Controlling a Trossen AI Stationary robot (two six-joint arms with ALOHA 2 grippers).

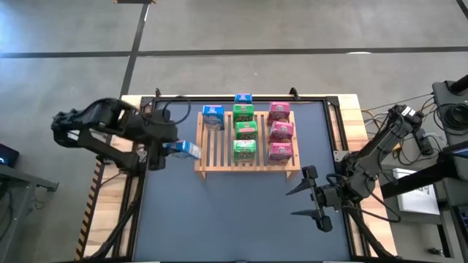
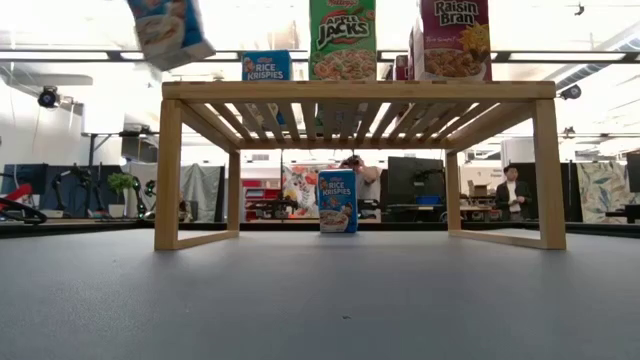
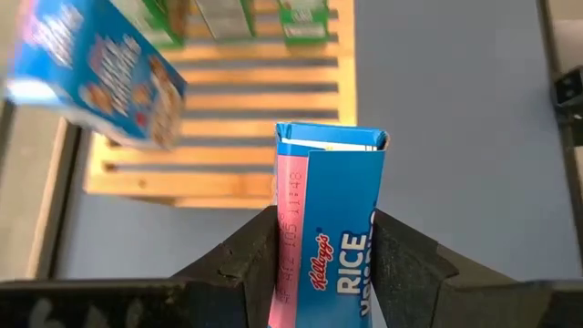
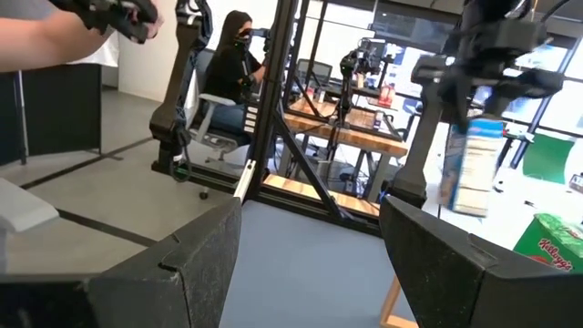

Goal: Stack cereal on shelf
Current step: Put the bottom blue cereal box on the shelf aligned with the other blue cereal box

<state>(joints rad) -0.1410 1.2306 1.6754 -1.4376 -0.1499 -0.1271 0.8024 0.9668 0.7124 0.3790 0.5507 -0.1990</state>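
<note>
Blue box (image 3: 332,228) — between left gripper (image 3: 323,264) fingers.

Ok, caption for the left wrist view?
Left tool holds a blue Rice Krispies box above the wooden rack.

Nine small cereal boxes in all; three blue boxes (image 1: 213,117), counting the blue box (image 3: 330,228) that is off the rack and the one (image 2: 337,201) on the table; three green boxes (image 1: 243,112); three pink boxes (image 1: 278,111); one wooden rack (image 1: 219,162); one table (image 1: 234,219); two robot arms, each with one gripper, so two grippers, the left gripper (image 1: 170,148) and the right gripper (image 1: 308,197), with two fingers apiece; one person (image 2: 513,190) standing in the room in the low view; one seated person (image 4: 233,50) in the right wrist view.
</note>
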